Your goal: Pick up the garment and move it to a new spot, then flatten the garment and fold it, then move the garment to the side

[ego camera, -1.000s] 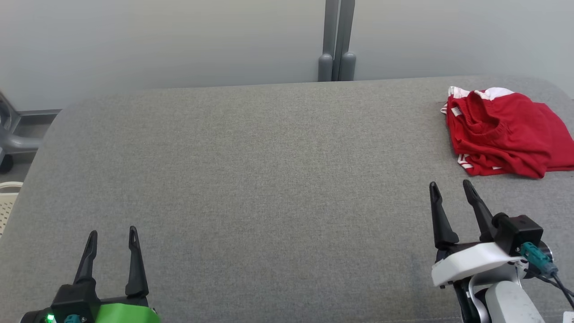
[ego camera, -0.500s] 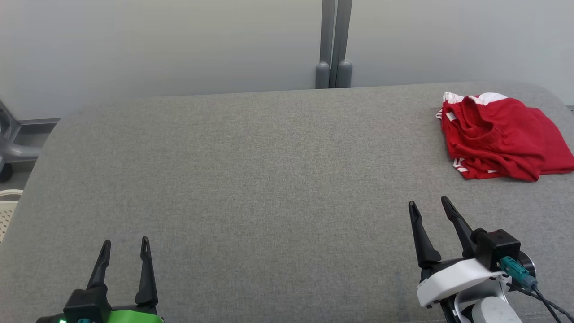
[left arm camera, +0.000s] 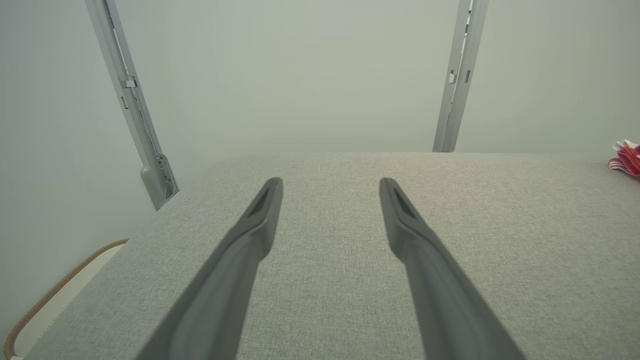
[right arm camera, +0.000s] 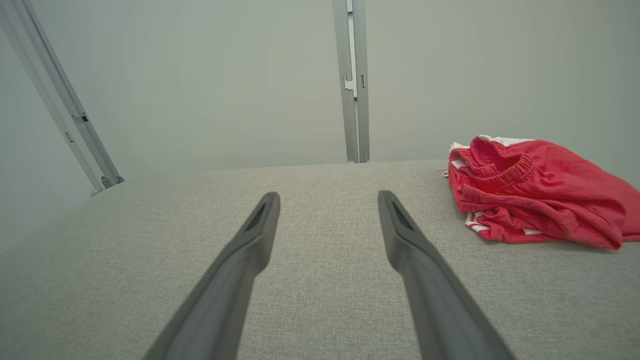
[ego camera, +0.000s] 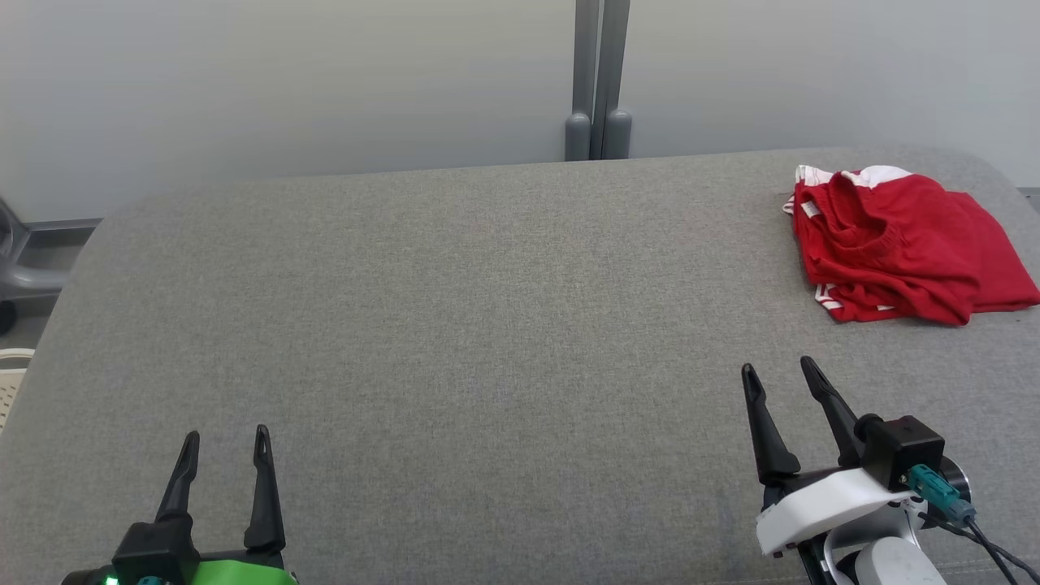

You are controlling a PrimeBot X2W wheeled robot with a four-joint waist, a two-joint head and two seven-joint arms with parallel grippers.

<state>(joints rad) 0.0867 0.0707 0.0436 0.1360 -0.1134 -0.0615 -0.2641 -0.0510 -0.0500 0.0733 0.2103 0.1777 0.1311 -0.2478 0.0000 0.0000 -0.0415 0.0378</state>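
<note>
The crumpled red fabric garment [ego camera: 902,244] with white striped trim lies in a loose heap at the far right corner of the grey woven-fabric-covered table [ego camera: 487,325], close to its rounded right edge. An elasticated waistband sits on top of the heap, and a bit of white cloth shows at its far side. In the right wrist view the garment [right arm camera: 535,192] lies ahead and to the right of the fingers, apart from them. In the left wrist view only a small red and white edge of it [left arm camera: 627,159] peeks in at the right border.

Nearest to it is the right gripper [ego camera: 777,367], with a white housing, over the near right part of the table. Its two long dark fingers are spread apart with nothing between them and point toward the far edge; they are well short of the garment. The right wrist view [right arm camera: 328,196] shows bare grey cloth between them.

The left gripper [ego camera: 227,436], with a green housing, is at the near left, far from the garment. Its fingers are also apart and empty [left arm camera: 331,185].

Behind the table a grey metal post [ego camera: 597,81] rises against a pale plain wall [ego camera: 284,81]. A pale basket [ego camera: 12,382] with a lattice side shows off the table's left edge.
</note>
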